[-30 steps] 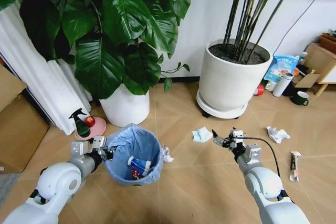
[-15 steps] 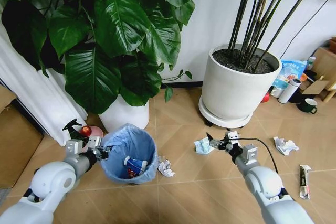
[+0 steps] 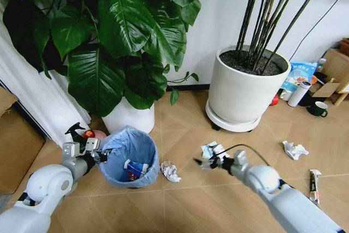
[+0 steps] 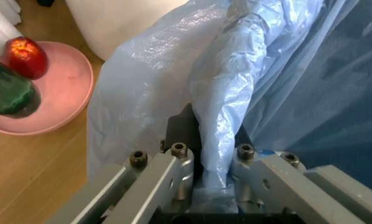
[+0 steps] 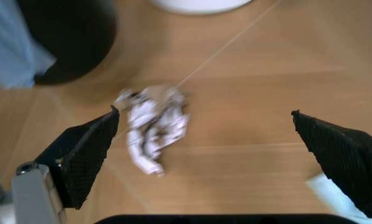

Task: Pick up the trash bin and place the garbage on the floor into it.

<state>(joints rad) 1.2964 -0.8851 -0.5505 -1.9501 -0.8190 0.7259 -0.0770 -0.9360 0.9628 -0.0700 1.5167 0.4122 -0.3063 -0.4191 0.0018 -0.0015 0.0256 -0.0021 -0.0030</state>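
Since half a second ago, the right arm has swung inward and lower, so the right claw [image 3: 204, 163] now sits between the crumpled white paper [image 3: 170, 172] and the blue-and-white wrapper [image 3: 209, 149] instead of beside the wrapper. From the right wrist view, the right claw [image 5: 201, 154] is spread wide, holding nothing, with the crumpled paper [image 5: 151, 126] on the floor [image 5: 254, 84] just inside one finger [image 5: 86, 154]; the far finger is cut off at the frame edge and the paper is blurred. A pale scrap at that finger's lower edge cannot be identified. The left claw [image 3: 97, 155] is clamped on the rim of the trash bin [image 3: 129, 156]; in the left wrist view its fingers [image 4: 179, 172] pinch a fold of the light-blue liner and the dark rim [image 4: 182, 130], and the liner hides most of the bin wall. Litter inside the bin [image 3: 134, 170] is partly hidden by the liner. Beyond the left claw, a pink dish [image 4: 61, 93] carries a red object [image 4: 25, 50] and a green spray bottle [image 4: 8, 91], the bottle cut off at the edge. Well apart from the right claw lie another crumpled paper [image 3: 292, 149] and a narrow wrapper [image 3: 313, 181].
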